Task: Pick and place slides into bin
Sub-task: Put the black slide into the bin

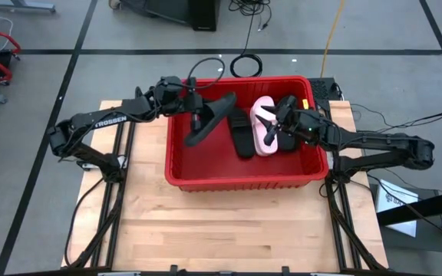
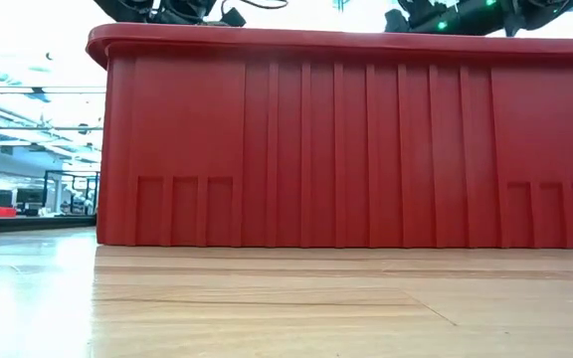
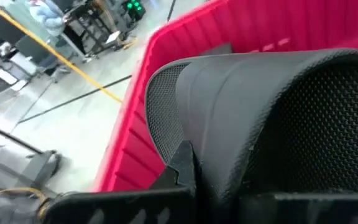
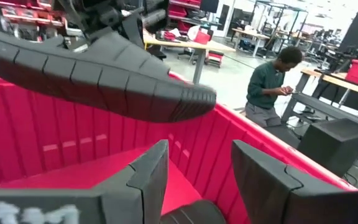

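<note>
The red bin (image 1: 206, 172) stands mid-table, and its near wall (image 2: 346, 139) fills the low view. My left gripper (image 1: 196, 116) is shut on a black slide (image 1: 209, 121) held above the bin's left half. The slide's ribbed sole shows in the right wrist view (image 4: 92, 71). Another black slide (image 1: 242, 134) and the pale pink-white slides (image 1: 262, 129) lie on the bin's floor. My right gripper (image 1: 280, 116) is open over the pink-white slides, above the bin's rim, and shows empty in its own view (image 4: 199, 180). My left gripper holds the black slide about mid-length, at the strap (image 3: 229, 93). One finger (image 3: 182, 165) lies against the strap's edge; the other is hidden by the slide. The fingers come slanting down from the table's left. The slide is lifted clear and tilted, with its sole toward the right arm.
The bin's far wall (image 4: 42, 143) and right wall (image 4: 291, 168) stand lower than my right gripper. Bare wooden table (image 1: 229, 230) lies in front of the bin. A person (image 4: 269, 81) stands in the room beyond the table.
</note>
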### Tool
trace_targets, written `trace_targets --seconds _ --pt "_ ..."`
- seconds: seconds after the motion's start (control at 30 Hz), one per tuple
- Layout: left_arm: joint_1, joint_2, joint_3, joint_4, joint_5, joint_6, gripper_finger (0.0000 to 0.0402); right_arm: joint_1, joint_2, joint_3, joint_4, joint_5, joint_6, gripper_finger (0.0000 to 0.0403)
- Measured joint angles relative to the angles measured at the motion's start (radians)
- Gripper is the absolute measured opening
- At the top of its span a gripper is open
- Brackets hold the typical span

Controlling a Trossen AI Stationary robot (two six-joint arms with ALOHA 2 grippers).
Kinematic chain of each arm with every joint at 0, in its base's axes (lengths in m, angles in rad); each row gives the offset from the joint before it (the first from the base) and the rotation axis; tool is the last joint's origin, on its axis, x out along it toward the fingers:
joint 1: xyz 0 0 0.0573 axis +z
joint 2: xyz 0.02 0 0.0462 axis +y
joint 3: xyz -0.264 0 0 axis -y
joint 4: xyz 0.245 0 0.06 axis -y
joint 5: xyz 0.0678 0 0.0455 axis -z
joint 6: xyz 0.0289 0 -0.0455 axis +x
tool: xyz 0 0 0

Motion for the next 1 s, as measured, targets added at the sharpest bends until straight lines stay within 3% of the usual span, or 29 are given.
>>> trace_targets --seconds 0.37,0.6,1.0 --pt "-0.016 0.13 0.0 0.098 -0.053 -0.074 0.0002 -0.014 0.0 -0.007 0.007 -0.002 0.013 0.0164" --pt "-0.099 0.13 0.001 0.132 -0.354 -0.088 0.0001 -0.014 0.0 -0.007 0.0 -0.002 0.017 0.0164" --pt "-0.16 0.131 0.036 0.028 -0.526 -0.086 0.0001 -0.014 0.0 -0.007 -0.001 0.0 0.027 0.0164"
